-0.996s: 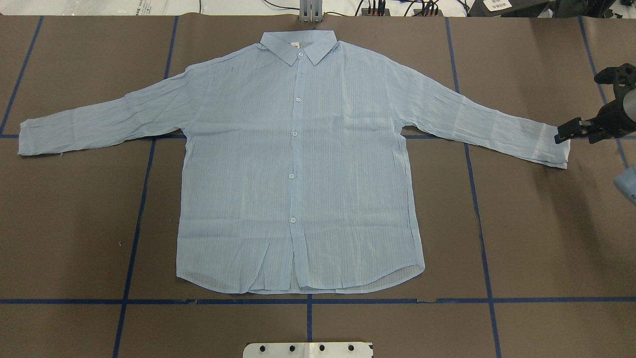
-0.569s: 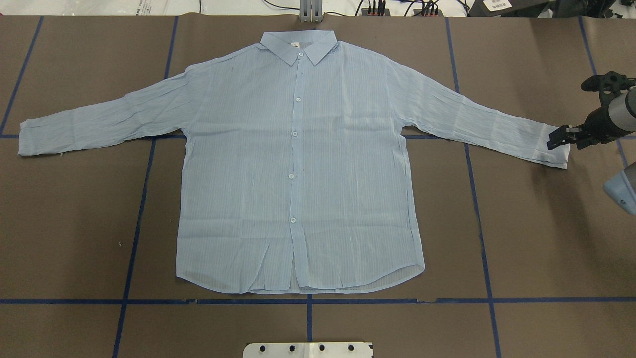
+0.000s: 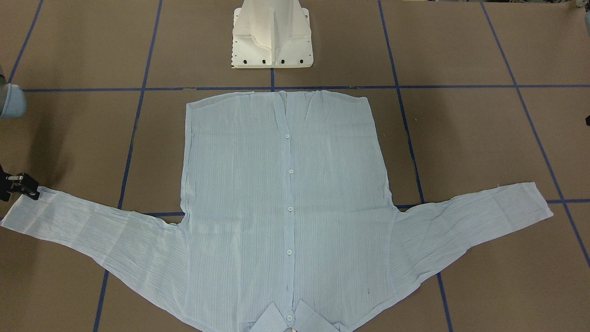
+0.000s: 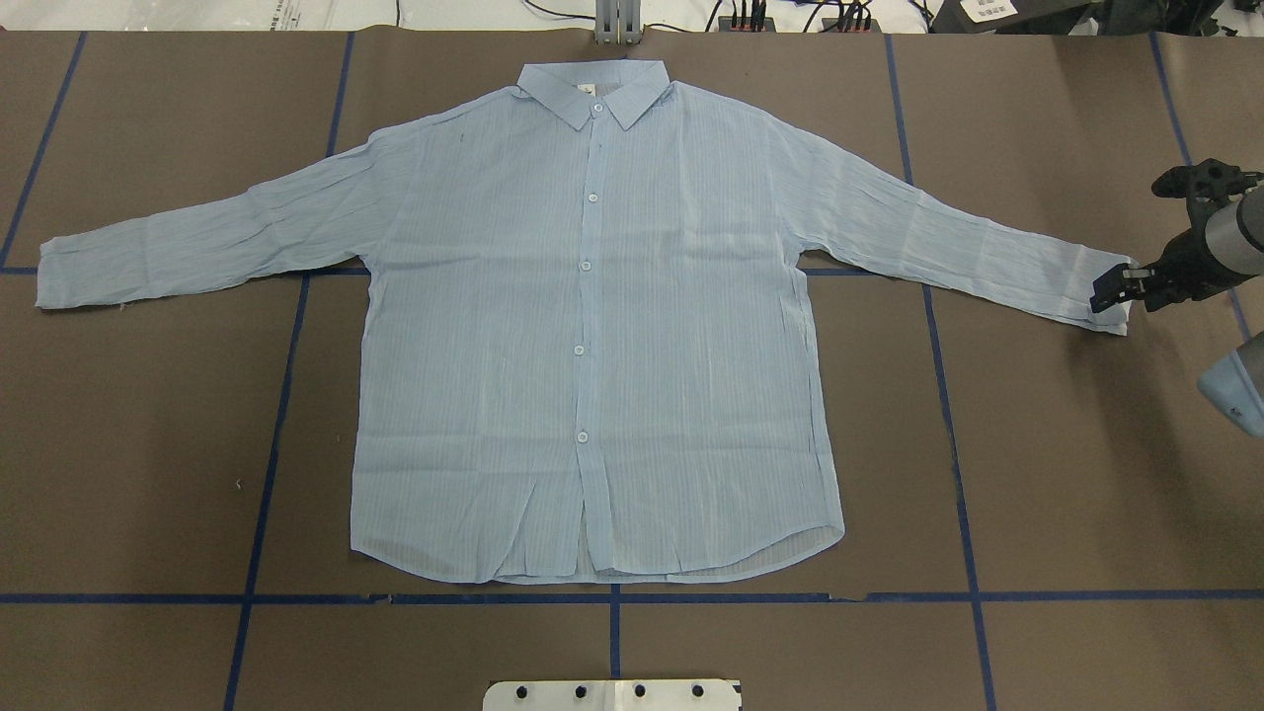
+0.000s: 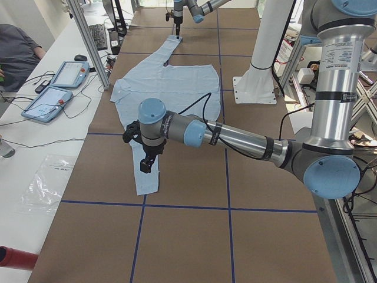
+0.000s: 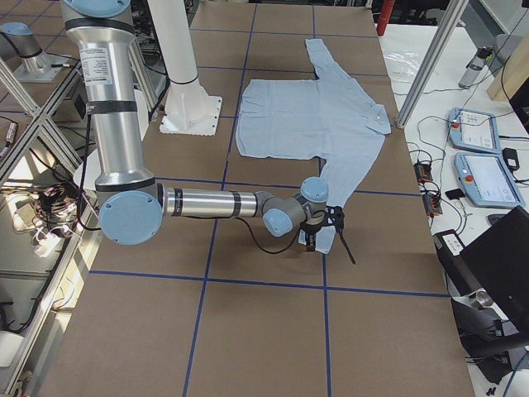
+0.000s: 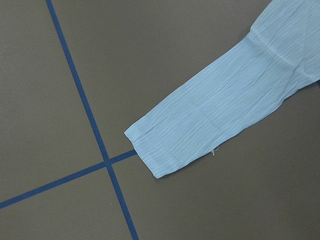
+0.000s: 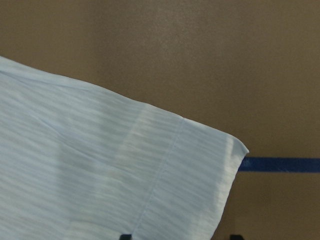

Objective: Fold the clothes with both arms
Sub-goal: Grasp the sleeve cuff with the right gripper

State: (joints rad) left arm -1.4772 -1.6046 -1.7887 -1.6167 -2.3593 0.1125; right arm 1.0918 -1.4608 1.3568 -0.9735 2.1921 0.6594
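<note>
The shirt (image 4: pixel 592 326) is lying flat in the middle of the bench (image 4: pixel 1037 474), buttons facing up. Its collar (image 4: pixel 594 91) is pointing away from the robot. Both sleeves are sticking out to the sides, so each arm is getting one sleeve end to work on. That looks like a good way to begin a fold, and no fold is made yet.

The right cuff (image 8: pixel 200 170) is lying on the bench by a blue tape line (image 8: pixel 280 164). The right claw (image 4: pixel 1108 288) is sitting right at this cuff. Its two fingertips (image 8: pixel 125 236) are standing apart, so the claw is open and is gripping nothing. The cuff's edge is lying between them, so I think it is getting ready to pinch the cloth.

The right arm (image 6: pixel 215 203) is stretching out long and low over the bench. Its wrist is bending so the claw is pointing down at the cuff.

The left cuff (image 7: pixel 155 150) is lying flat too, across a blue tape line. The left claw (image 5: pixel 145 165) is hanging above that sleeve end and is not touching it. I cannot tell if this claw is open or closed. The left arm (image 5: pixel 235 138) is reaching out level, with its wrist turning down.
</note>
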